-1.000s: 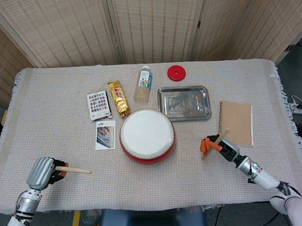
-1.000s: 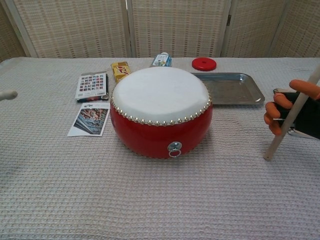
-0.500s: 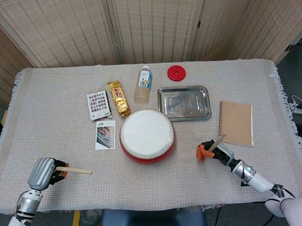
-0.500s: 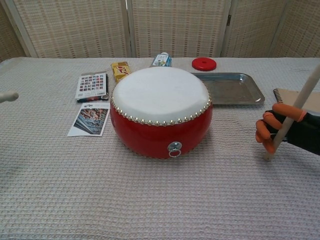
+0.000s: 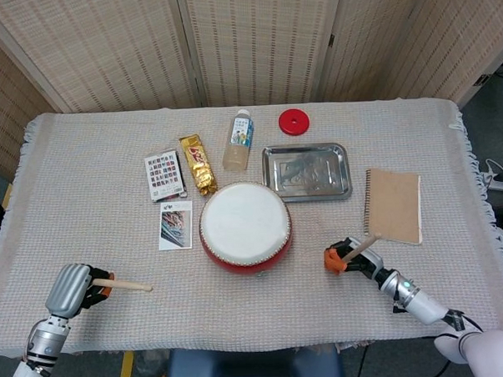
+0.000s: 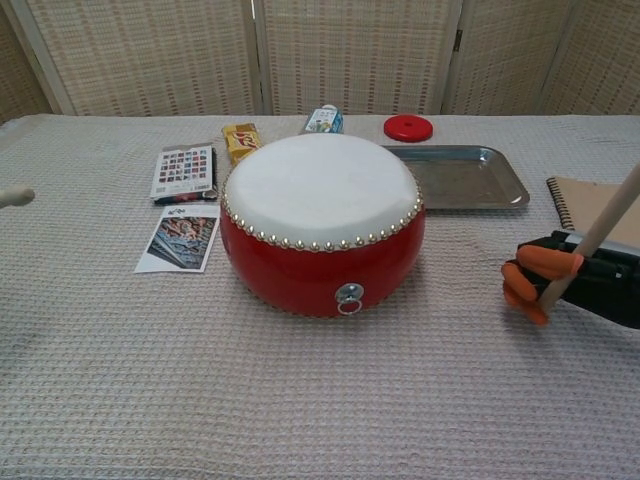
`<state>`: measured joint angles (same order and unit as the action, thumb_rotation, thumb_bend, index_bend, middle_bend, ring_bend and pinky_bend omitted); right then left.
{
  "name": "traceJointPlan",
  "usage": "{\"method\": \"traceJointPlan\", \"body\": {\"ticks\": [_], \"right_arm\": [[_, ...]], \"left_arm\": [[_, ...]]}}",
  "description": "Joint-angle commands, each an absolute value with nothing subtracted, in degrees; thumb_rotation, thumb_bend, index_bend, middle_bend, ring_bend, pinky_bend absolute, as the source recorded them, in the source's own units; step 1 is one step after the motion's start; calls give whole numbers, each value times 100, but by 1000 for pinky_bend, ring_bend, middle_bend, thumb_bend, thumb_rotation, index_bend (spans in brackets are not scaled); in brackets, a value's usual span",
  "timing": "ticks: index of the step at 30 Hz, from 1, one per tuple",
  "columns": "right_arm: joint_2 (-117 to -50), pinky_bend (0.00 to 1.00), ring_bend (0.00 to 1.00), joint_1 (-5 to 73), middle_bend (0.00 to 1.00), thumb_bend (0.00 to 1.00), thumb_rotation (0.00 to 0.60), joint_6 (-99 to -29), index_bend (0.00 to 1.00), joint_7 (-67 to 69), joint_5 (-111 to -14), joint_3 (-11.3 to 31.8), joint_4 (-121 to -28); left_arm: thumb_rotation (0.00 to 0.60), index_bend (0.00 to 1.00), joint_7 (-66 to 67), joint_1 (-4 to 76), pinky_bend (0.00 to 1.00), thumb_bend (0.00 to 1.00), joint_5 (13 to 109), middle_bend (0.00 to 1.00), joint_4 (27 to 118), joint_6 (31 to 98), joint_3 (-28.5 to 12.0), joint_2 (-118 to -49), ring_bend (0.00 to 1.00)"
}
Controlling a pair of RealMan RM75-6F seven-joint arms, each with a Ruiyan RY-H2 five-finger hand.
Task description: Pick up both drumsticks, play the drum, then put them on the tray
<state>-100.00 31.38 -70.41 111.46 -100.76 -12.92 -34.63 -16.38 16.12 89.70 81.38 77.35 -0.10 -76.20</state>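
A red drum [image 5: 245, 227] [image 6: 322, 222] with a white skin stands at the table's middle front. Behind it to the right lies the steel tray [image 5: 306, 171] [image 6: 458, 177], with nothing in it. My left hand [image 5: 73, 287] grips a wooden drumstick [image 5: 122, 284] at the front left; the stick points right, level above the cloth, and only its tip [image 6: 14, 197] shows in the chest view. My right hand [image 5: 346, 257] [image 6: 546, 280], with orange fingertips, holds the other drumstick [image 5: 362, 245] [image 6: 598, 233] low at the drum's right, the stick slanting up to the right.
A brown spiral notebook [image 5: 394, 205] lies right of the tray. Behind the drum are a bottle [image 5: 239, 141], a gold snack packet [image 5: 199, 163], a red disc [image 5: 293, 121] and a patterned card pack [image 5: 164, 175]; a photo card [image 5: 175, 224] lies left of the drum.
My right hand has dropped lower and drawn left toward the drum's front, and its drumstick has tilted further over to the right. The left hand and its stick have stayed put.
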Motion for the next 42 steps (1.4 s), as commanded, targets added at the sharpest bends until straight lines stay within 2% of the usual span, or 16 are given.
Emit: {"method": "traceJointPlan", "body": {"ticks": [1, 4, 6, 8, 13, 18, 24, 27, 31, 34, 36, 40, 42], "right_arm": [[-10045, 703, 564, 3150, 704, 223, 454, -6994, 877, 11097, -10041, -1278, -3470], [-10085, 726, 597, 3159, 746, 234, 497, -6973, 943, 11069, -10012, -1260, -3463], [-10117, 759, 647, 3166, 798, 251, 559, -6969, 988, 11059, -9999, -1250, -3448], [-10161, 789, 695, 3170, 843, 281, 595, -6983, 1000, 11054, -9993, -1240, -3416], [-10250, 866, 826, 3199, 959, 409, 600, -6965, 1000, 11013, -9980, -1221, -3350], [-10317, 920, 909, 3232, 1000, 570, 600, -6969, 1000, 10865, -9945, -1167, -3349], [-10347, 996, 978, 3261, 1000, 596, 600, -6905, 1000, 10570, -9872, -1093, -3471], [-10248, 1000, 998, 3299, 1000, 599, 600, -6954, 1000, 10417, -9867, -1056, -3672], [-9821, 1000, 1000, 3441, 1000, 615, 600, -6947, 1000, 9901, -9881, -1009, -4243], [-9174, 1000, 1000, 3640, 1000, 621, 600, -6748, 1000, 8832, -9935, -1015, -5065], [-8593, 1000, 1000, 3799, 1000, 622, 600, -6473, 1000, 7965, -9802, -909, -5925], [-8162, 1000, 1000, 3903, 1000, 622, 600, -6208, 1000, 7291, -9682, -859, -6573], [-7534, 1000, 1000, 4044, 1000, 621, 600, -5887, 1000, 6363, -9505, -777, -7432]], "left_arm": [[600, 1000, -1646, 1612, 1000, 582, 8970, 1000, 8134, 7735, -10, -7617, 1000], [600, 1000, -1654, 1611, 1000, 582, 8970, 1000, 8128, 7732, -8, -7615, 1000], [600, 1000, -1648, 1614, 1000, 582, 8972, 1000, 8124, 7723, -4, -7616, 1000], [600, 1000, -1649, 1622, 1000, 583, 8970, 1000, 8122, 7706, -4, -7619, 1000], [600, 1000, -1658, 1641, 1000, 582, 8965, 1000, 8117, 7675, -9, -7615, 1000], [600, 1000, -1689, 1647, 1000, 580, 8958, 1000, 8089, 7692, -33, -7619, 1000], [600, 1000, -1690, 1667, 1000, 581, 8910, 1000, 8018, 7664, -69, -7626, 1000], [600, 1000, -1702, 1681, 1000, 580, 8897, 1000, 7999, 7671, -100, -7616, 1000], [600, 1000, -1684, 1703, 1000, 579, 8910, 1000, 7999, 7685, -127, -7582, 1000], [600, 1000, -1647, 1740, 1000, 580, 8935, 1000, 8005, 7660, -133, -7544, 1000], [600, 1000, -1612, 1781, 1000, 580, 8970, 1000, 8013, 7628, -132, -7523, 1000], [600, 1000, -1584, 1811, 1000, 580, 8994, 1000, 8022, 7610, -135, -7513, 1000], [600, 1000, -1530, 1873, 1000, 580, 9039, 1000, 8036, 7574, -147, -7495, 1000]]}}
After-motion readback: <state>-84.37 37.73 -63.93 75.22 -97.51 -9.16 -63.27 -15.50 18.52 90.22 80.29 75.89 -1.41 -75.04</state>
